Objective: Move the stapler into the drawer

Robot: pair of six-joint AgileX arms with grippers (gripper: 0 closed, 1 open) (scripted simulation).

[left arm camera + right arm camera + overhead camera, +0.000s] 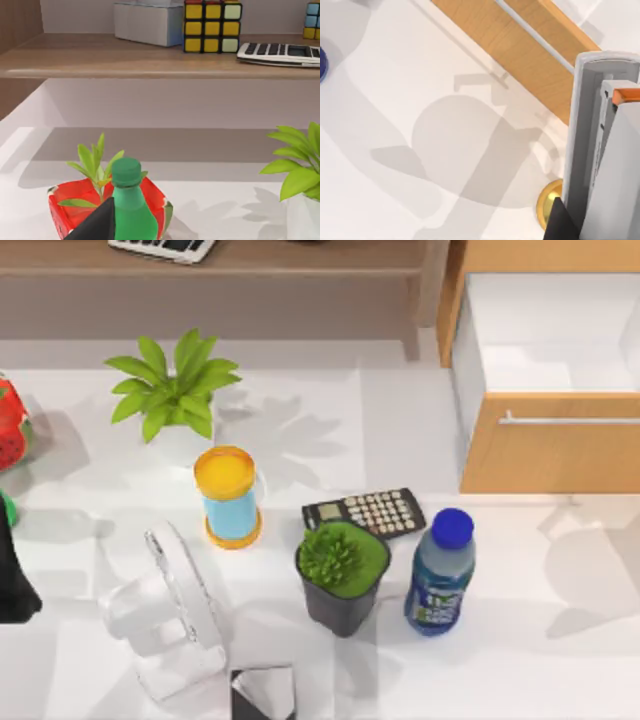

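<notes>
The stapler (600, 150) is riding clamped in the right gripper (570, 220) near the drawer (545, 455), which is standing open and still awaiting it.

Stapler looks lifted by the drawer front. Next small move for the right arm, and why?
Probably carry the stapler over the front panel, above the open drawer. The right pincer holds it over the table outside the handle, and the white inside lies beyond. The left pincer sits at the table's left.
</notes>
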